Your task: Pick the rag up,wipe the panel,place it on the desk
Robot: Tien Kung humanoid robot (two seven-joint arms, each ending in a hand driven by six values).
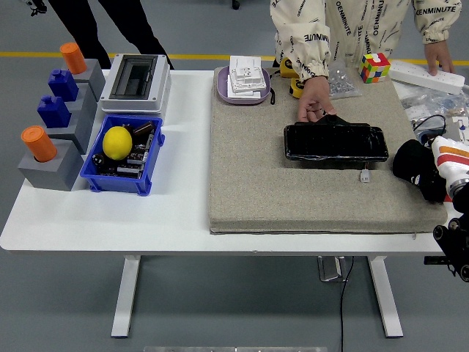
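The white table (183, 213) carries a large grey-brown mat (308, 191) over its right half. On the mat lies the panel (335, 142), a long black glossy slab set crosswise, with a small white piece (364, 176) just beside its near right corner.

A person (330, 29) in a pale printed top stands at the far side. One hand of theirs (315, 99) rests on the mat at the panel's far left corner, fingers touching a bit of black material there; their other hand (440, 55) lies on a white power strip (429, 75) at the far right.

The robot's right hand (418, 170) comes in from the right edge, low over the mat's right end, just beside the panel's right end and apart from it. A dark rounded bulk shows ahead of a white and orange wrist (451, 158). This black mass is the rag bunched in its grip; the set of its fingers cannot be told.

At the left stand grey blocks (69, 139) with blue and orange pegs, a grey switch box (136, 79), and a blue bin (124, 155) holding a lemon (116, 142). A purple tray (244, 94) with white plates and a colour cube (374, 67) sit at the far edge.
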